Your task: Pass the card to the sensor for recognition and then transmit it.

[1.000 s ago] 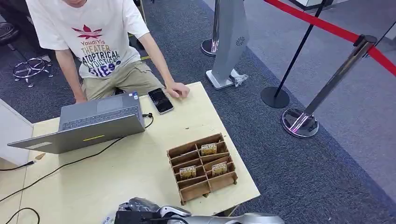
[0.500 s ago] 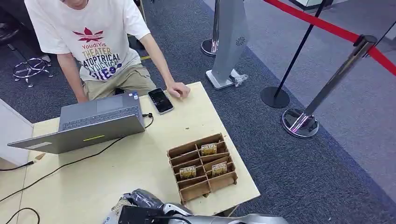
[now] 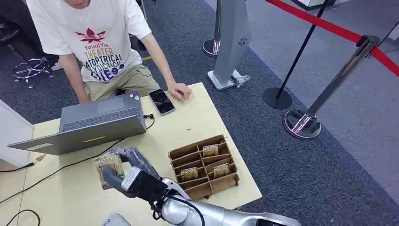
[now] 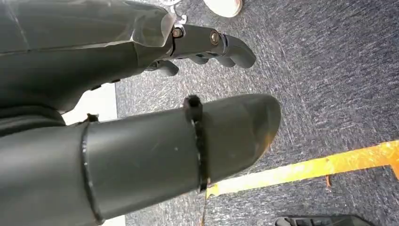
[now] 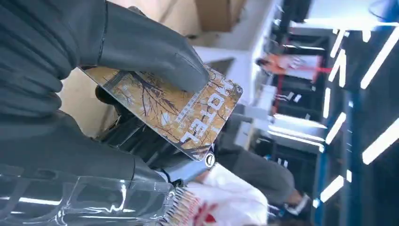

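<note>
At the far left we see an open grey laptop point(image 3: 89, 123) on the pale wooden table point(image 3: 141, 174), its cable trailing toward the near edge. Just nearer, our right hand point(image 3: 123, 170) is raised above the table and holds the card point(image 3: 108, 167) upright; in the right wrist view the thumb point(image 5: 146, 49) presses onto the card's point(image 5: 176, 110) printed face with dark fingers behind it. A person point(image 3: 99, 42) sits at the far side, one hand by a dark phone point(image 3: 162, 101). To the right stands the wooden divider box point(image 3: 203, 168), holding three more cards. Our left hand point(image 4: 207, 44) hangs over carpet, fingers stretched out, holding nothing.
</note>
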Robot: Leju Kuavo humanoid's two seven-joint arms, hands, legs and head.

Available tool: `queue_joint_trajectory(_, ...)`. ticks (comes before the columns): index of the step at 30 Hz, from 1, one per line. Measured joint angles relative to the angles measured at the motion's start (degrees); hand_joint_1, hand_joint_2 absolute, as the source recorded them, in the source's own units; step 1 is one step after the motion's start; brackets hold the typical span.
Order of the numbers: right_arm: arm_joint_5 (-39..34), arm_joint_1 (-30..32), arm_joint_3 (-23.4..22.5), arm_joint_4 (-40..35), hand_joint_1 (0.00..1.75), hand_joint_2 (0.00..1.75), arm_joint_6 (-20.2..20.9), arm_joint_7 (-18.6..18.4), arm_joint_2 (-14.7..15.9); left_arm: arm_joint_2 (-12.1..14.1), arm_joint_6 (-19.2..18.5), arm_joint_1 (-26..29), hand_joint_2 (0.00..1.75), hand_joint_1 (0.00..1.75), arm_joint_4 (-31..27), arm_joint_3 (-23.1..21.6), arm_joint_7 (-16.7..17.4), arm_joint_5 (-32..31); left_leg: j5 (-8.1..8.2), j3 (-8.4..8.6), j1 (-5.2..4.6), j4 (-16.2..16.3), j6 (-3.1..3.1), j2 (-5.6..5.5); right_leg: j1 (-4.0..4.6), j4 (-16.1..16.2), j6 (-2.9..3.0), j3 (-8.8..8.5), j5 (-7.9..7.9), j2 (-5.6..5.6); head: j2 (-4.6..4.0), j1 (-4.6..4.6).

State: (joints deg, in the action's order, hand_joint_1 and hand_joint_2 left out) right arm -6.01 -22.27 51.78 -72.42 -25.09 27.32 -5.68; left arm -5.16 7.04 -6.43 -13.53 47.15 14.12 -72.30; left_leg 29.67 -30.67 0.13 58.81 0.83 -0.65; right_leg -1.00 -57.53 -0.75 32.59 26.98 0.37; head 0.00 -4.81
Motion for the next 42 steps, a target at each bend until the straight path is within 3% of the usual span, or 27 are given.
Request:
queue_joint_trajectory(5,5.71,-1.38,-3.74,-5.86,1.75,1.75,-0.18,-0.5,0.13,0.0,0.28,-0.07,0.0,0.0,0.0,0.0,-0.09,0.63,0.0,0.0,0.0,0.0,0.0,0.0,0.0,0.0,0.0,0.0,0.0,0.0,0.0,0.0)
queue_joint_trajectory(11,11.38,-5.14,-6.7,-6.95,1.75,1.75,-1.94,-3.06,-0.59,-0.02,0.33,-0.11,0.0,0.0,0.0,-0.07,-0.33,0.24,-0.01,0.0,0.0,0.0,-0.01,0.0,0.0,-0.01,0.0,0.0,-0.01,0.0,0.0,0.0)
queue_joint_trajectory(29,21.31,-18.95,-8.43,13.63,1.75,1.75,-11.83,-5.01,-7.63,0.02,0.59,-0.07,0.0,0.0,0.0,-0.11,-0.5,1.31,-0.02,-0.03,0.01,0.0,-0.02,-0.02,0.0,-0.03,0.0,0.0,-0.01,-0.01,0.0,0.0)
queue_joint_trajectory(35,34.28,-19.87,-9.81,18.61,1.75,1.75,-13.95,-3.56,-9.66,0.09,0.59,0.48,0.0,0.0,0.04,-0.11,-1.03,1.51,-0.02,-0.02,0.01,0.0,-0.02,-0.03,0.0,-0.03,0.0,0.0,-0.01,-0.02,0.0,0.0)
queue_joint_trajectory(42,51.55,-17.55,-17.23,20.51,1.75,1.75,-13.94,-0.09,-12.37,0.15,0.85,0.89,0.0,0.0,0.11,-0.11,-1.53,1.68,-0.02,-0.02,0.01,0.0,-0.02,-0.02,0.0,-0.03,0.0,0.0,-0.01,-0.02,0.0,0.0)
